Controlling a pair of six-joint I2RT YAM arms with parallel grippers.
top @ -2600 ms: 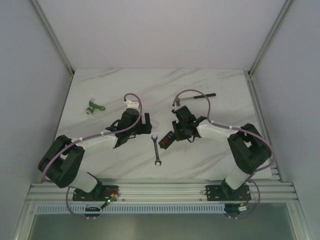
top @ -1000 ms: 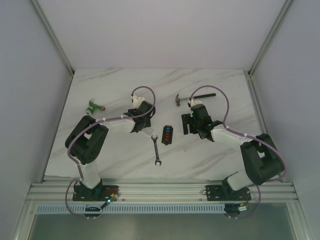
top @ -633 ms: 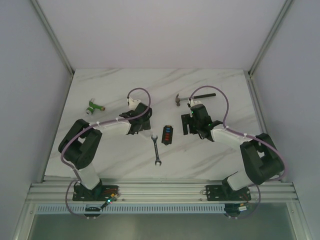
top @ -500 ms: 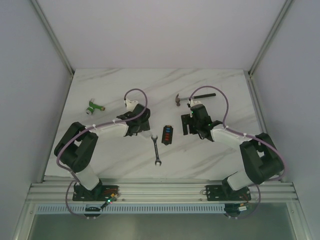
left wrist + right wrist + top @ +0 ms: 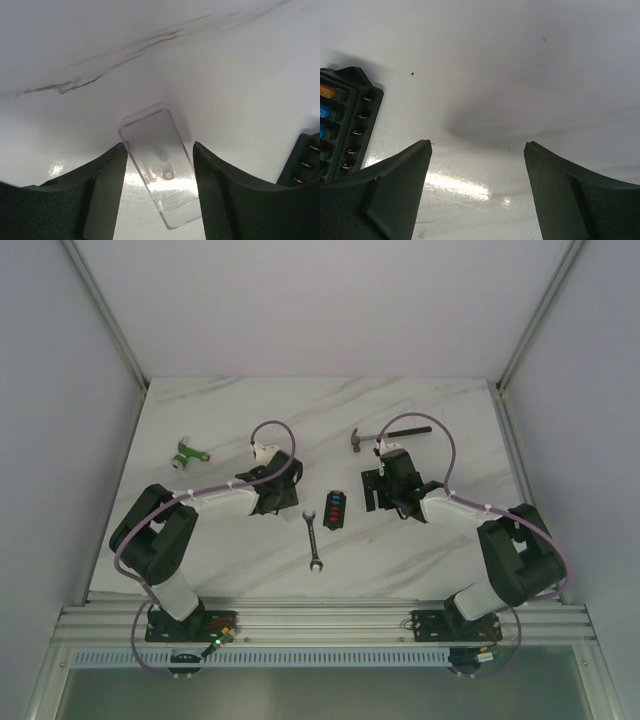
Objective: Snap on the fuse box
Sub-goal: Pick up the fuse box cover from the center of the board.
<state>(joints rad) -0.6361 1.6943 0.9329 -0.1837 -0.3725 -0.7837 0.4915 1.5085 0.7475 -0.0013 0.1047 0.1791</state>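
Lying on the table (image 5: 420,560) beside the wrench (image 5: 313,540), the fuse box (image 5: 333,510) is set with its long axis near-to-far, between the arms. In the left wrist view the clear cover (image 5: 160,172) is seen, flat between the spread jaws of the left gripper (image 5: 159,146); the jaws of the right gripper (image 5: 477,144) are held wide beside the box.

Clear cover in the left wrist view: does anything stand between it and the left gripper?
Nothing visible does. The clear cover lies flat on the table, uncovered, right in the gap of the open left gripper.
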